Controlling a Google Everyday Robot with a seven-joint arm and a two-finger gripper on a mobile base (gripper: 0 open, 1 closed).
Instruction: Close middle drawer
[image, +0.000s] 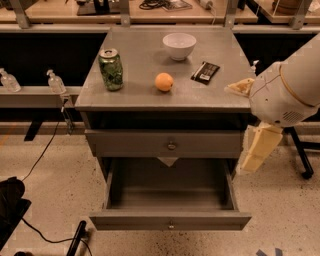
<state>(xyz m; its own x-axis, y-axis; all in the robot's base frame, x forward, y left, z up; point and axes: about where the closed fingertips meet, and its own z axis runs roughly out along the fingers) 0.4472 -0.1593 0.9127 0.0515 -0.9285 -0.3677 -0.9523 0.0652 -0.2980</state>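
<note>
Plainly, the middle drawer (170, 220) stands pulled far out at lower centre (small knob (171, 226) on its front); the gripper (260, 147) hangs at mid right beside the cabinet (145, 95), its jaws fully open.

The flat grey metal top of the cabinet (135, 47) is carrying four things. A green drink can is standing upright near the left edge. A round white bowl (179, 46) is sitting toward the back, right of the middle. A round orange fruit (164, 82) is resting near the front, between the can and a black rectangular snack packet (205, 72), which is lying flat. A pale yellowish gripper finger is showing at the right edge. The gripper (251, 162) is hanging just beside the cabinet's right side, above the level of the top.
</note>
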